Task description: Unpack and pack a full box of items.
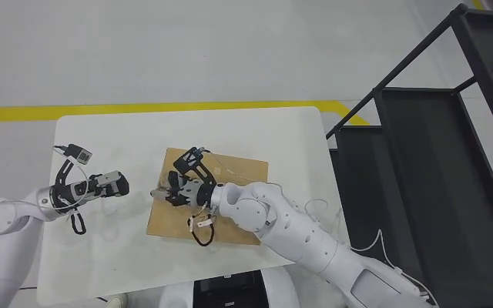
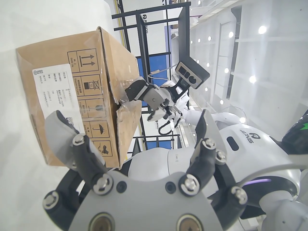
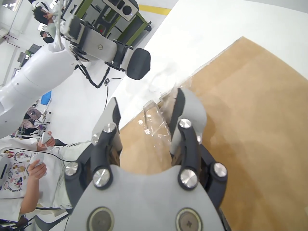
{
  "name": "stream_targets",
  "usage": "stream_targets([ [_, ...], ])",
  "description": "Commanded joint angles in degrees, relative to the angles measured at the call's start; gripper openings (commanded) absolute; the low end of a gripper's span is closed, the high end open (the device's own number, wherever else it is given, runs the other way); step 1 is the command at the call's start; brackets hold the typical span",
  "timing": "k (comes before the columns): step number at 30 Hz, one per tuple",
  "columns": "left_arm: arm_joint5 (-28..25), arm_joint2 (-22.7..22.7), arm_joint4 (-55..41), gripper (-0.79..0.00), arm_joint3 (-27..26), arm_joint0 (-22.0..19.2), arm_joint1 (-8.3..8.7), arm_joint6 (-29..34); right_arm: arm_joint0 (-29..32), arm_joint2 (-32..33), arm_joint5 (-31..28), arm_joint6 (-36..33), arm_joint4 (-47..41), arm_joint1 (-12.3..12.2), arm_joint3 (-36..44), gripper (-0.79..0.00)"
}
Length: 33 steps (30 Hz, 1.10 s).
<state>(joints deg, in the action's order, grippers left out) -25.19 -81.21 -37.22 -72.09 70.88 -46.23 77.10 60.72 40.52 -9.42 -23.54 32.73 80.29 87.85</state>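
The cardboard box (image 1: 239, 173) is placed near the middle of the white table (image 1: 231, 131), upright, with its top face flat. A white label (image 2: 50, 85) is stuck on the side wall turned toward the left arm, with handling symbols printed beside it. At the upper edge of that same side, a strip of clear tape (image 3: 154, 123) is seen standing up, crumpled, off the cardboard.

The right gripper (image 1: 166, 192) is positioned at this edge of the box top. Its fingers are spread apart with the tape between them; one finger (image 3: 190, 111) is laid over the cardboard top and the other is set just past the edge. Nothing is clamped (whether the tape is touched by a pad cannot be told).

The left gripper (image 1: 122, 185) is held over bare table beside the box, apart from it and pointed at the labelled side. Its fingers are spread wide, and nothing is held between them.
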Motion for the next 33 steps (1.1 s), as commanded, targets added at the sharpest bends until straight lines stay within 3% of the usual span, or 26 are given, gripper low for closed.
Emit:
stream_targets([
  [1, 0.07, -0.01, 0.04, 0.000, 0.03, 0.01, -0.04, 0.01, 0.44, 0.58, -0.64, -0.68, -1.63, -0.06, 0.92, 0.000],
  [10, 0.35, 0.14, 0.37, 0.000, -0.16, -0.27, -0.26, 0.09, 3.83, 4.82, -3.12, -5.90, -12.28, -0.90, 5.57, 0.000],
  [17, 0.57, 0.17, 0.66, 0.000, -0.08, -0.45, -0.40, 0.33, 4.40, 8.01, -1.71, -7.96, -16.67, -1.37, 3.72, 0.000],
  [33, 0.51, -1.71, 0.29, 0.000, 0.43, 0.75, -0.33, 0.71, -2.28, -0.75, -1.47, -4.31, -20.19, 2.55, -5.86, 0.000],
])
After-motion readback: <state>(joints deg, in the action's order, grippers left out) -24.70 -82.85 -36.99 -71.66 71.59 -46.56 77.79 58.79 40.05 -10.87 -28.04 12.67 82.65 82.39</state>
